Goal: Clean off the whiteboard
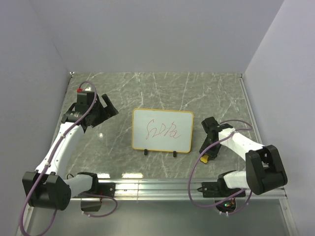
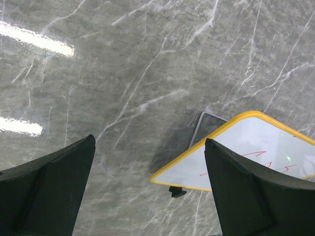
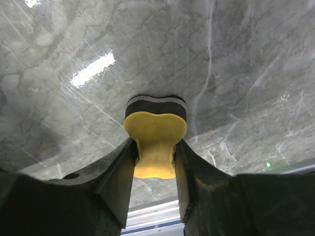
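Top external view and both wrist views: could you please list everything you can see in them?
whiteboard: one, white with yellow-orange frame, red scribbles and two black feet, middle of the table
eraser: one, yellow with a dark layer, between the right gripper's fingers
table: one, grey marble
left gripper: one, black, open, left of the whiteboard
right gripper: one, black, shut on the eraser, right of the whiteboard
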Controlling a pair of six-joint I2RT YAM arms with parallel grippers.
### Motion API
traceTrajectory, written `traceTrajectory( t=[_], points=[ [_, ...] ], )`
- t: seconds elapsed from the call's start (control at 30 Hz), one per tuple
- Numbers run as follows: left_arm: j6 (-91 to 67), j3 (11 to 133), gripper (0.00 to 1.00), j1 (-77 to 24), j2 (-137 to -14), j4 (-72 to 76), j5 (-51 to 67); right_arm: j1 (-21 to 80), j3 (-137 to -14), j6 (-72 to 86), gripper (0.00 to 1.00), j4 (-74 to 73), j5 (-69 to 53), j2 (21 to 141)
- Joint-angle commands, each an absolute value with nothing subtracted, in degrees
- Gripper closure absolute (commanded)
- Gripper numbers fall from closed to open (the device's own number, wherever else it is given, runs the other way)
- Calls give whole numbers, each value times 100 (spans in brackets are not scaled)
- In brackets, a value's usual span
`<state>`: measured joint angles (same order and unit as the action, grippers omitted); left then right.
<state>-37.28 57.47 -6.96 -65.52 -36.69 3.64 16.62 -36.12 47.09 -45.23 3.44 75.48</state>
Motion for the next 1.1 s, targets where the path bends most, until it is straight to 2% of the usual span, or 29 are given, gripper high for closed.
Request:
traceTrajectory(
  t=[0.0,0.07,0.1,0.17,0.33,0.47,0.6,0.73,0.93,1.07],
  points=[
    [-3586,5862,1,-721,-6522,-3542,378,1679,-3690,4781,54,-4596,580,7682],
    [-3577,5827,1,-721,-6530,-3481,395,1679,-3779,4746,49,-4658,589,7620],
    [-3586,5818,1,-721,-6556,-3463,413,1687,-3840,4755,43,-4710,598,7594],
    [-3595,5810,1,-721,-6583,-3437,413,1687,-3867,4729,41,-4728,624,7541],
    [-3612,5871,1,-721,-6706,-3358,439,1679,-3885,4702,45,-4764,694,7655],
    [-3639,5871,1,-729,-6741,-3305,457,1679,-3963,4676,55,-4790,747,7673],
    [-3674,5836,1,-729,-6759,-3243,483,1679,-4052,4614,57,-4808,791,7699],
    [-3674,5845,1,-756,-6803,-3243,448,1679,-4096,4553,57,-4799,782,7796],
    [-3735,5766,1,-835,-6873,-3191,387,1687,-4166,4456,45,-4808,782,7814],
    [-3806,5774,1,-923,-6917,-3138,343,1670,-4297,4421,46,-4904,800,7805]
  ],
)
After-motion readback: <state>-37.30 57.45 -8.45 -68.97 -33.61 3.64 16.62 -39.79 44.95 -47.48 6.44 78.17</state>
